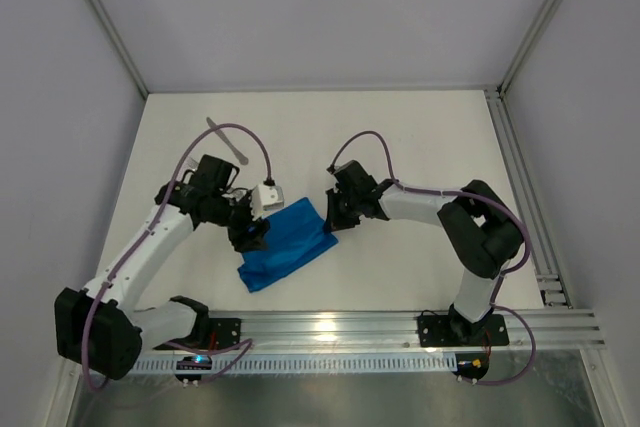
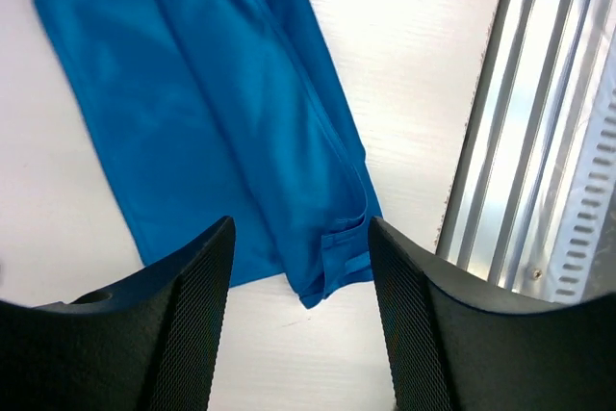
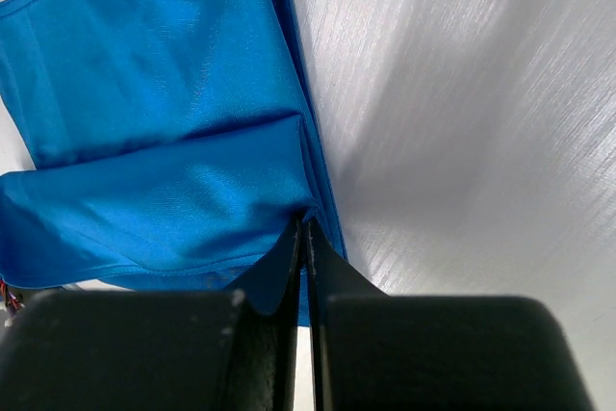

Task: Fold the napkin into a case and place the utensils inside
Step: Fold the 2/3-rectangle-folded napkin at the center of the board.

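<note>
Folded napkin [image 1: 285,252] lies between the claws, left one spread, right one pinching

The napkin rests as a narrow oblong on the tabletop [image 1: 400,137] near the arm bases, its long axis running diagonally from near-left to far-right. The left claw [image 2: 300,233] hangs over its left side, toward the near end, fingers spread and holding nothing. The right claw [image 3: 303,233] is pressed together at the far-right end, seemingly pinching a fold edge there. A utensil [image 1: 228,141] lies far-left, well apart from the cloth and beyond the left wrist, so the left arm is nearer to it. The pouch looks close to formed, and fetching the cutlery would likely fall to the free left claw
</note>
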`<state>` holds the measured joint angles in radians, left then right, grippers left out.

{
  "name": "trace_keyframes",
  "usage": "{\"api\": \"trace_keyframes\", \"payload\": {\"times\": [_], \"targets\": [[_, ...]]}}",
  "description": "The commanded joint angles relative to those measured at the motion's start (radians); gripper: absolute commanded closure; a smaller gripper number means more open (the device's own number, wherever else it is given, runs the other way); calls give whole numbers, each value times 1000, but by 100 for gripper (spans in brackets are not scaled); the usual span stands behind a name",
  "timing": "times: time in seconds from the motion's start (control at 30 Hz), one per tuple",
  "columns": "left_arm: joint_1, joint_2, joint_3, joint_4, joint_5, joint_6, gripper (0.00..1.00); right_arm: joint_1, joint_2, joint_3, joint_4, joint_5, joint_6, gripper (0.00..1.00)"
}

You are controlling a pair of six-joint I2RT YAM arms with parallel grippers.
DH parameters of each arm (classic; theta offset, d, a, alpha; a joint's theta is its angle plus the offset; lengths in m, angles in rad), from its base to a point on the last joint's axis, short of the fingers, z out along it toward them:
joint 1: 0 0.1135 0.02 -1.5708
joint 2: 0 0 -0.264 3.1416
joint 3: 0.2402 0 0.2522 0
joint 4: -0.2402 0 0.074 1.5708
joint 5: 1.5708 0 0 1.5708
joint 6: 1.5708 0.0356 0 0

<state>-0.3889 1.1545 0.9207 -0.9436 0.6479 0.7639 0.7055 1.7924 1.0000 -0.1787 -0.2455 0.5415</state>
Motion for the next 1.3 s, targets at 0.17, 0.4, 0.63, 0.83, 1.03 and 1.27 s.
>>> {"api": "trace_keyframes", "payload": {"times": [0.17,0.4,0.63,0.83,1.03,1.27], "targets": [[157,156,4,207,-331,-376,38,3,7,-26,22,43,9,96],[179,345,-12,246,-475,-422,33,8,4,-34,38,45,11,96],[179,459,-25,218,-418,-407,38,11,-10,-50,56,43,15,96],[177,516,-3,166,-372,-388,47,11,-18,-57,65,51,23,96],[179,573,26,137,-274,-365,76,11,-19,-63,70,52,28,96],[179,484,63,82,-168,-341,100,9,-22,-67,71,58,37,96]]}}
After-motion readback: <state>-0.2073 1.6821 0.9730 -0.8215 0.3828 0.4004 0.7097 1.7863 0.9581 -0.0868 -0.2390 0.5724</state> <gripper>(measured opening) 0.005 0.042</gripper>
